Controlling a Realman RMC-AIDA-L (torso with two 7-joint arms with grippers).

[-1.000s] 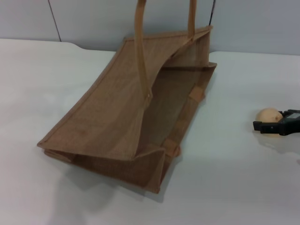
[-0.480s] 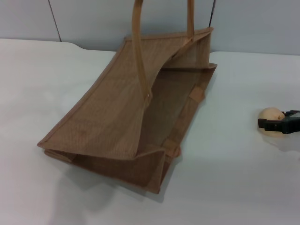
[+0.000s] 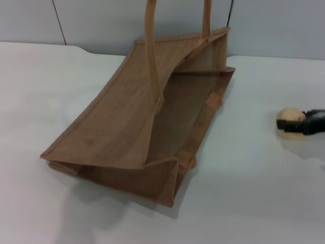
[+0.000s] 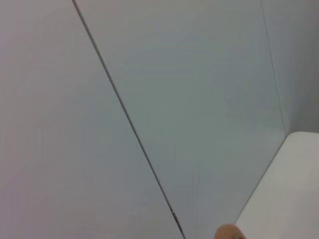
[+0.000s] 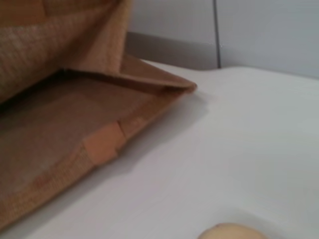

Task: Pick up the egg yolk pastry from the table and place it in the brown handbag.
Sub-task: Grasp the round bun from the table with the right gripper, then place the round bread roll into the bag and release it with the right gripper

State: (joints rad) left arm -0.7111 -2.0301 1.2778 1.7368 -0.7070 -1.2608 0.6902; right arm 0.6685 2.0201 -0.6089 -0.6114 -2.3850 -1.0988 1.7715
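The egg yolk pastry [image 3: 289,115] is a small pale golden ball at the right edge of the head view, a little above the white table. My right gripper [image 3: 298,125] is black and closed around it from the right. The pastry's top also shows in the right wrist view [image 5: 229,232]. The brown handbag [image 3: 127,117] lies tilted in the middle of the table with its mouth open toward the right. Its two strap handles [image 3: 151,46] rise upright out of the top of the view. The bag's near side also shows in the right wrist view [image 5: 60,134]. My left gripper is out of view.
The white table [image 3: 254,193] runs around the bag, with a grey wall [image 3: 284,25] behind it. The left wrist view shows only that wall [image 4: 149,99], a table corner [image 4: 294,189] and a tan tip [image 4: 229,232] at its lower edge.
My right gripper has moved only slightly, up and to the left in the head view. The pastry has moved with it and sits slightly higher in that view than before. The bag has barely moved.
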